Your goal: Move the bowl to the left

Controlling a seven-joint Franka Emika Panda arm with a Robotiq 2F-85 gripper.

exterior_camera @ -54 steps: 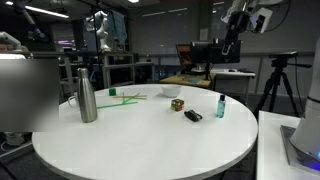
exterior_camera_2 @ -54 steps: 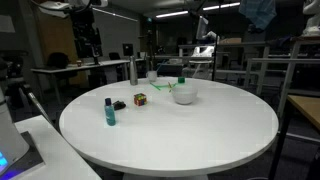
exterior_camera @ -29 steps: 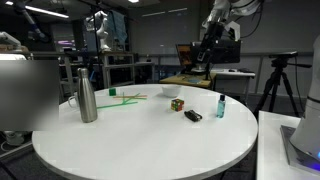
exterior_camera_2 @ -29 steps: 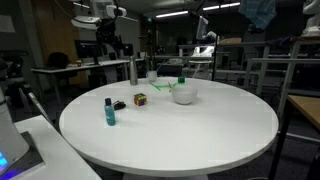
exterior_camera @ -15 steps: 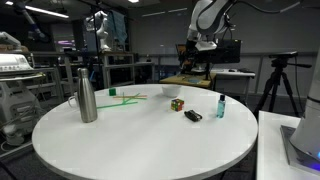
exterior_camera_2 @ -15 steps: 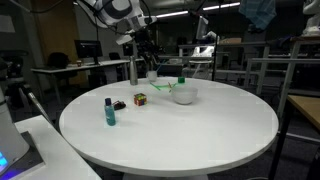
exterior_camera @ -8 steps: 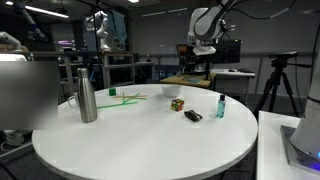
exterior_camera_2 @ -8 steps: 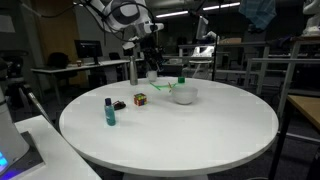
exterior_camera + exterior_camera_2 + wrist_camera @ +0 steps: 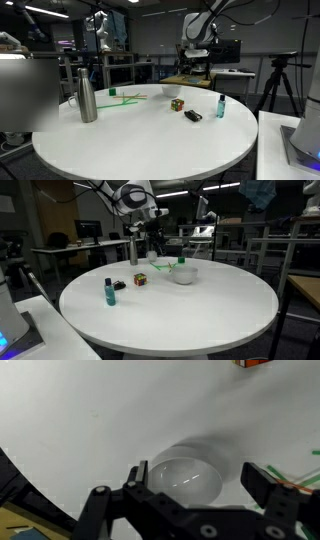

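Note:
The bowl [image 9: 184,275] is small, shallow and pale, and sits on the round white table [image 9: 190,315] at its far side. It also shows in an exterior view [image 9: 169,90]. In the wrist view the bowl [image 9: 186,475] lies directly below, between the two black fingers. My gripper [image 9: 200,485] is open and empty. In both exterior views the gripper [image 9: 196,62] [image 9: 155,235] hangs above the table, well over the bowl and apart from it.
A tall steel bottle [image 9: 87,98] stands at the table's edge. A multicoloured cube [image 9: 177,103], a small black object [image 9: 192,116] and a teal bottle [image 9: 220,105] sit near the bowl. Green sticks [image 9: 125,97] lie between bottle and bowl.
The arm has swung in from outside the table and come down over the bowl. The bowl and the other objects have not moved.

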